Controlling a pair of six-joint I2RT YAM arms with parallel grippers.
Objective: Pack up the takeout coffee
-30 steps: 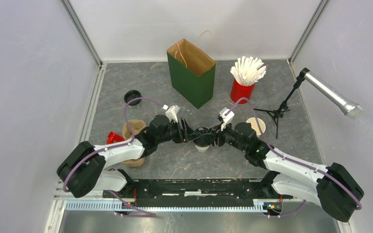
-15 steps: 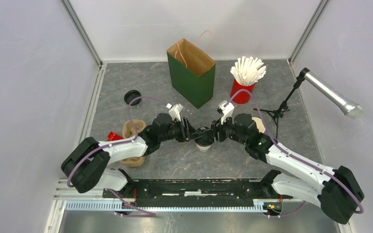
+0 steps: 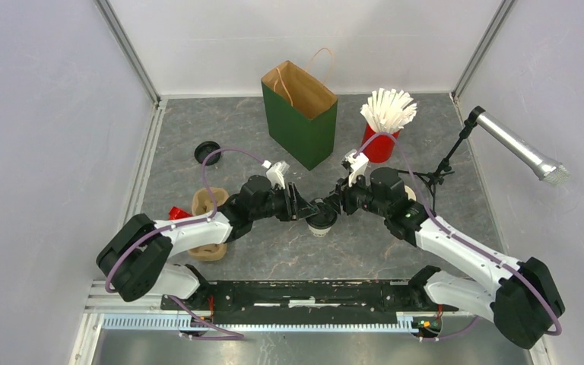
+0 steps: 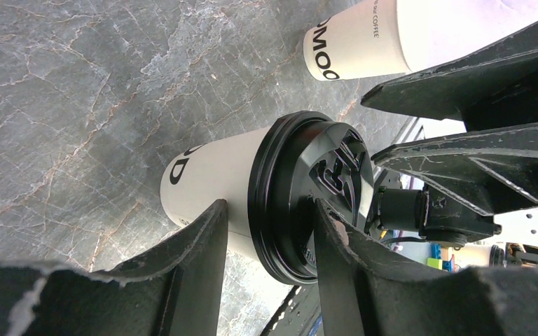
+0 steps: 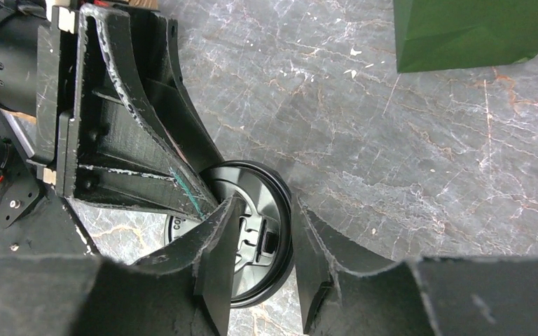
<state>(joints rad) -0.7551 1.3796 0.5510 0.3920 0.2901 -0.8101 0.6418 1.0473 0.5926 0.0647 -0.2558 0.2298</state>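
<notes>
A white takeout coffee cup (image 3: 321,223) with a black lid (image 4: 326,168) stands mid-table between both arms. My left gripper (image 4: 270,210) is shut on it, one finger on the cup wall under the rim, the other on the lid's top. My right gripper (image 5: 266,206) hangs partly open just above the lid (image 5: 252,175), its fingers straddling the lid's edge without pinching it. A second white cup (image 4: 357,42) stands uncovered behind it, mostly hidden under the right arm in the top view. A loose black lid (image 3: 207,150) lies at the far left.
The green paper bag (image 3: 300,114) stands open at the back centre. A red cup of white straws (image 3: 382,129) is right of it, with a microphone stand (image 3: 439,173) further right. The brown pulp carrier (image 3: 207,202) and a small red object (image 3: 176,214) lie under the left arm.
My right gripper has risen from beside the cup to over its lid, widening and then narrowing. The left jaws have closed in on the cup. The cup has barely moved.
</notes>
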